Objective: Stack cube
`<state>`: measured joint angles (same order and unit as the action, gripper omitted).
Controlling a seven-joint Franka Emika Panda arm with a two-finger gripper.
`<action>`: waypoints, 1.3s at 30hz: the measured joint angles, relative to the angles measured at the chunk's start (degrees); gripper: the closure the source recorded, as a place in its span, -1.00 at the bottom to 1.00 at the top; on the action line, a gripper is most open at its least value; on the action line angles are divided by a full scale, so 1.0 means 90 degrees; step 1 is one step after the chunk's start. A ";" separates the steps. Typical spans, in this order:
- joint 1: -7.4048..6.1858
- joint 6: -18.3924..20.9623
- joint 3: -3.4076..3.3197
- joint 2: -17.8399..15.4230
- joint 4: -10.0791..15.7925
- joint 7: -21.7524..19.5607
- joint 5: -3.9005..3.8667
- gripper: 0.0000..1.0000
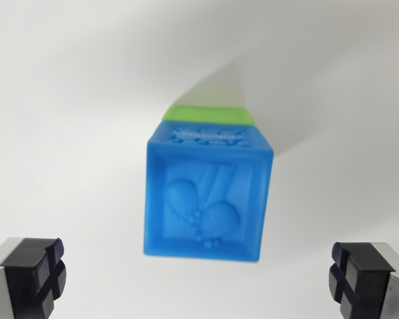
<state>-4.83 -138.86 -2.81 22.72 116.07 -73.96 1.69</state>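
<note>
The gripper [199, 279] hangs with jaws spread wide, holding nothing.

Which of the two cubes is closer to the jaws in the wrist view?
The blue plastic cube with raised relief patterns is closer. It fills the centre, while only a strip of the green plastic cube shows behind its far edge.

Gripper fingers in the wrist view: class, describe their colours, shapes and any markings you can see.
Only the two fingertips of the gripper show, at the bottom corners. Each finger is a blocky tip with a black, rubbery-looking pad cut by cross-shaped grooves, mounted on a light grey metal-looking body. The other finger matches it. No cables, labels or printed markings are visible.
</note>
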 joint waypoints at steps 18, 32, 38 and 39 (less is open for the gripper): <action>0.0000 0.1011 -0.0007 -0.0789 -0.0232 -0.0031 -0.0056 -1.00; 0.0000 0.1848 -0.0008 -0.1246 -0.0613 -0.0051 -0.0092 -1.00; 0.0000 0.2197 -0.0008 -0.1387 -0.0819 -0.0057 -0.0099 -1.00; 0.0000 0.2248 -0.0008 -0.1407 -0.0856 -0.0058 -0.0099 -1.00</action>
<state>-4.83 -118.63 -2.88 10.05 108.37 -74.48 0.80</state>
